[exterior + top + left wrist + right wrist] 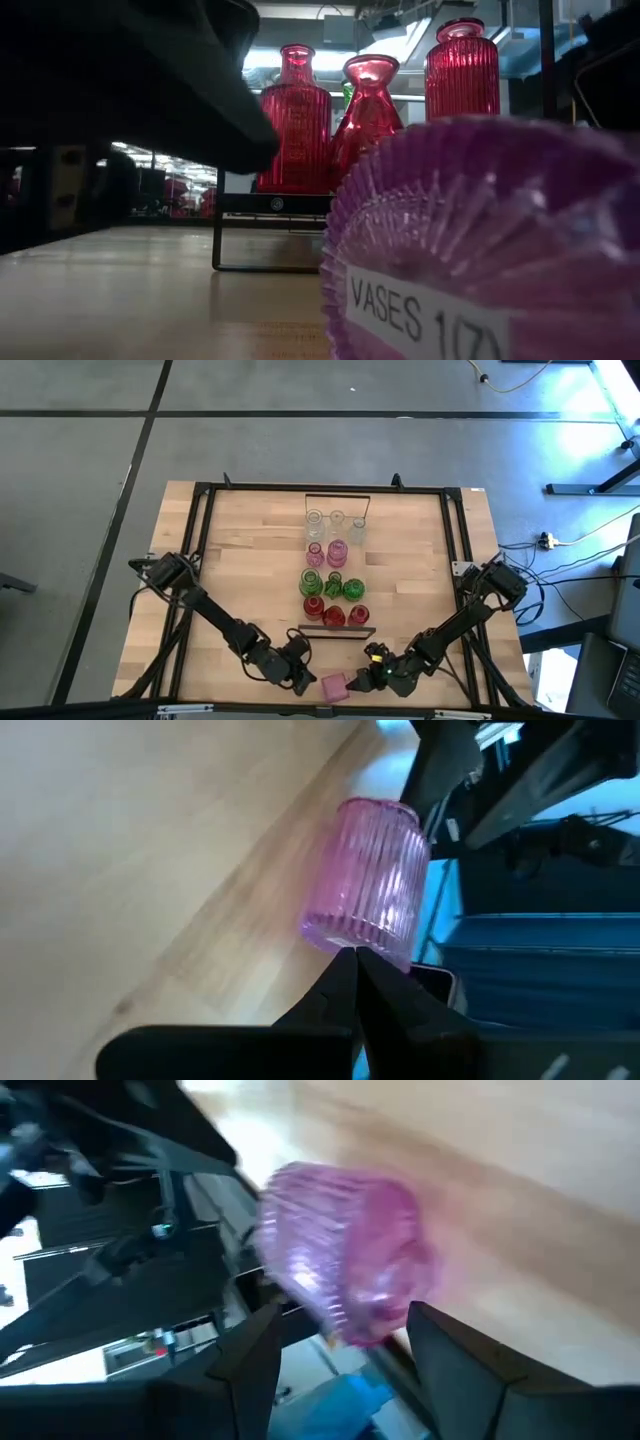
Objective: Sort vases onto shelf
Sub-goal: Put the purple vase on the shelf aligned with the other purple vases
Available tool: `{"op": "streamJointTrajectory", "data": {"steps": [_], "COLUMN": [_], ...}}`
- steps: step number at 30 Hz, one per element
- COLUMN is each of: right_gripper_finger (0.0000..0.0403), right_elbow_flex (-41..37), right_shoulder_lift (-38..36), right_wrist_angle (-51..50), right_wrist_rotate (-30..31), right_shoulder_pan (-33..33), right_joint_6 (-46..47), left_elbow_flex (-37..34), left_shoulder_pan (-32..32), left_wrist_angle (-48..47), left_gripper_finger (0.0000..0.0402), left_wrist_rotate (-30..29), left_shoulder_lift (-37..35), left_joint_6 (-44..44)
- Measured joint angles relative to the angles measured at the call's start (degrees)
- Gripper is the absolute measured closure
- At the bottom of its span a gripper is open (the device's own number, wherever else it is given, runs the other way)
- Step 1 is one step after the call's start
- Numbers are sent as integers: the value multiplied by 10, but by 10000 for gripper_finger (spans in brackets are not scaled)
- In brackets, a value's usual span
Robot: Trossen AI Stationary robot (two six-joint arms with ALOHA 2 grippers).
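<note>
A pink ribbed vase (pixel 333 686) lies on its side at the table's near edge, its labelled base (pixel 430 315) toward the low camera. My left gripper (pixel 303 678) is shut, its tips (pixel 352 960) right at the rim of one end. From the vase's right side my right gripper (pixel 345 1342) stands open, one finger on either side of the vase's (pixel 340 1280) end. The shelf (pixel 345 630) at the table's middle carries rows of clear, pink, green and red vases (pixel 333 615). My left gripper's shut fingertips (pixel 345 982) come level from the table's left at the lower rim (pixel 340 942) of the pink vase; whether they touch it I cannot tell. My right gripper's fingers (pixel 255 1355) flank the vase's end (pixel 375 1325), but blur hides whether they touch it.
Red vases (pixel 300 120) stand on the shelf's near end, just beyond the pink vase. Black frame rails (pixel 195 540) run along the table's left, right and far sides. Bare wood lies left (pixel 250 580) and right (pixel 420 580) of the shelf.
</note>
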Motion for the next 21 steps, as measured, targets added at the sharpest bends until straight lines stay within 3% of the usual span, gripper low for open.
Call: {"op": "streamJointTrajectory", "data": {"steps": [12, 21], "right_gripper_finger": [198, 198], "right_elbow_flex": [1, 0], "right_shoulder_lift": [37, 41], "right_wrist_angle": [94, 115], "right_wrist_rotate": [24, 25], "right_shoulder_pan": [-1, -1], "right_joint_6": [-3, -3], "left_elbow_flex": [6, 37], "left_shoulder_pan": [4, 10], "left_wrist_angle": [88, 82], "left_gripper_finger": [402, 402], "left_wrist_rotate": [47, 85], "left_shoulder_lift": [46, 66], "left_joint_6": [-28, -15]}}
